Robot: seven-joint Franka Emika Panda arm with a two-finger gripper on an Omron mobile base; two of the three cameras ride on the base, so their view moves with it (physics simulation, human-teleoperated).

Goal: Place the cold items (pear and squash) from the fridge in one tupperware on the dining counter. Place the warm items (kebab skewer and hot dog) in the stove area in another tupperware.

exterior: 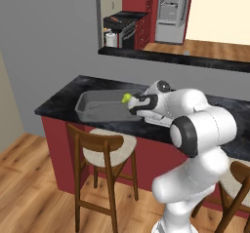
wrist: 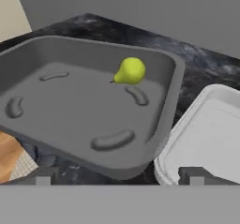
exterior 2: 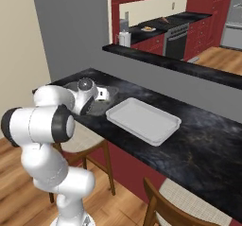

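Note:
The yellow-green pear (wrist: 130,71) sits within the deep grey tupperware (wrist: 84,106), near its far right corner and free of my fingers; I cannot tell whether it rests on the floor. From the left base view the pear (exterior: 126,98) is just ahead of my gripper (exterior: 131,104), over the tub (exterior: 95,107). My gripper (wrist: 118,176) is open above the tub's near rim with nothing between its fingertips. The shallow pale tupperware (exterior 2: 142,118) lies empty beside the tub on the dining counter (exterior 2: 203,144). The fridge (exterior: 171,8) stands far back. The squash is out of view.
A raised grey back wall with a black cap (exterior: 171,59) runs behind the counter. Wooden stools (exterior: 105,149) stand under its front edge. Beyond the wall are the stove (exterior: 122,22) and red cabinets. My arm covers part of the tub (exterior 2: 101,108).

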